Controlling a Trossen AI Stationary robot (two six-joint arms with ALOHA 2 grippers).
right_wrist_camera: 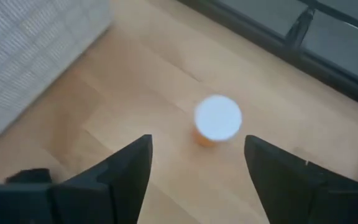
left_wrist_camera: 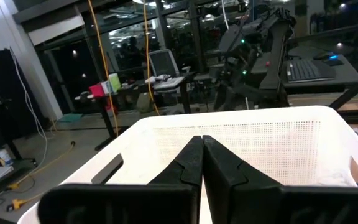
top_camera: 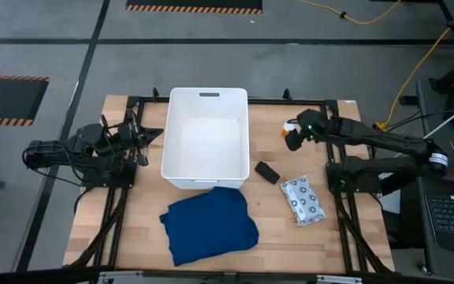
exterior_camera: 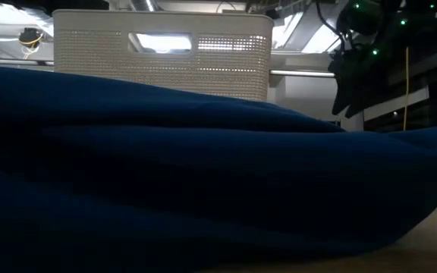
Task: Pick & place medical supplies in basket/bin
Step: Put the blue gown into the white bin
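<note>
Your right hand (right_wrist_camera: 194,165) hangs open and tilted above the upright orange bottle (right_wrist_camera: 217,121), fingers not yet straddling it; left hand (left_wrist_camera: 202,163) waits closed.

From my low camera the cloth (exterior_camera: 203,182) fills nearly everything, hiding the worktop and the tub's (exterior_camera: 161,53) base; overhead, the right tool (top_camera: 292,134) covers most of the bottle (top_camera: 289,125); in the right wrist camera the bottle (right_wrist_camera: 217,120) looks soft, and the oblong (right_wrist_camera: 27,176) is half hidden behind a finger.
</note>
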